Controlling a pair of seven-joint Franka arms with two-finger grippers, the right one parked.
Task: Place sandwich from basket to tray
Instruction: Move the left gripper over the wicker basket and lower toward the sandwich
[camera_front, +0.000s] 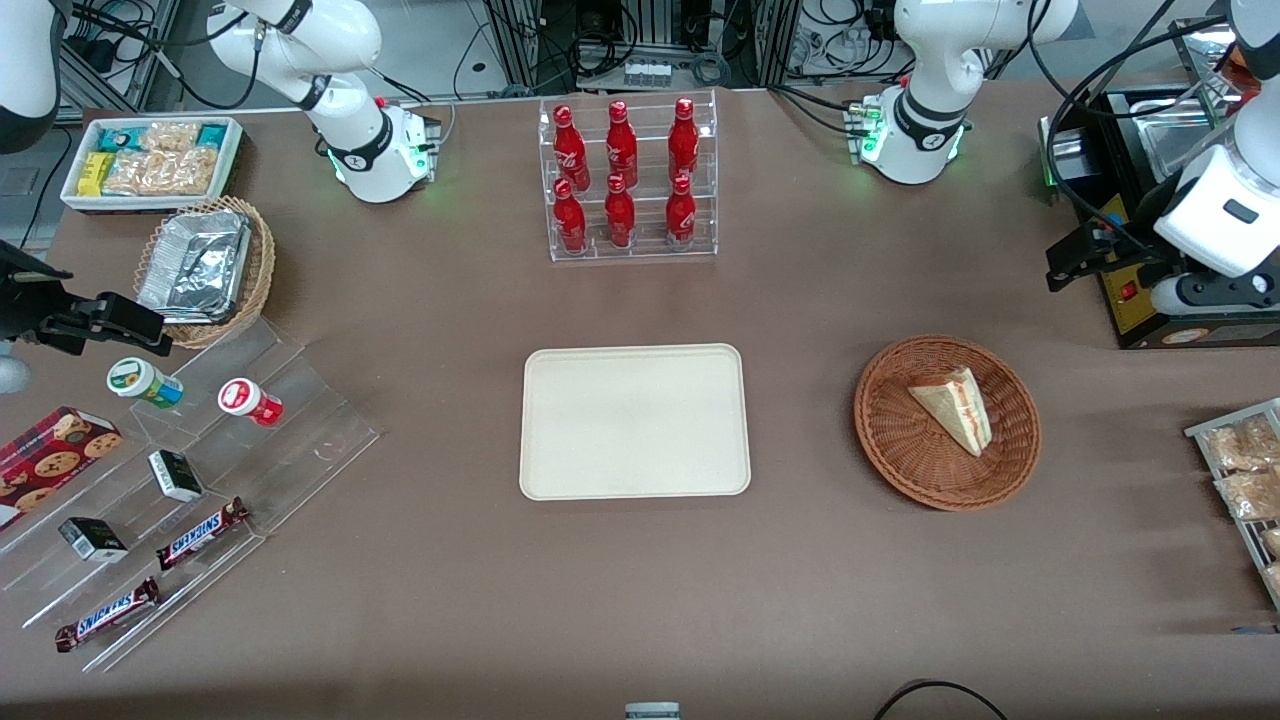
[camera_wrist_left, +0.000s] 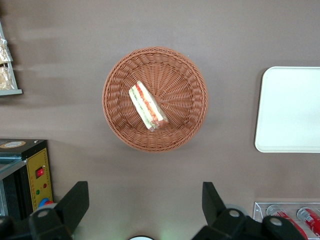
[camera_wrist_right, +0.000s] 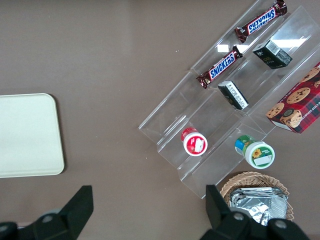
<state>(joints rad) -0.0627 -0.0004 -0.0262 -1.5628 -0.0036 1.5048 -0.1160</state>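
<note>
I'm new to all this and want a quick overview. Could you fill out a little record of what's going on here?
sandwich: lying in the basket, untouched
basket: on the table, beside the tray, toward the working arm's end
tray: mid-table, nothing on it
hand: open, above the table near the basket, holding nothing
step done: none yet

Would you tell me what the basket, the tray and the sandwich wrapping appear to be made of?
The basket looks like reddish-brown woven wicker, its strands visible. The tray seems matte cream plastic or fibre; which is unclear. The sandwich appears wrapped in clear film, slightly glossy. The open gripper hangs above them.
</note>
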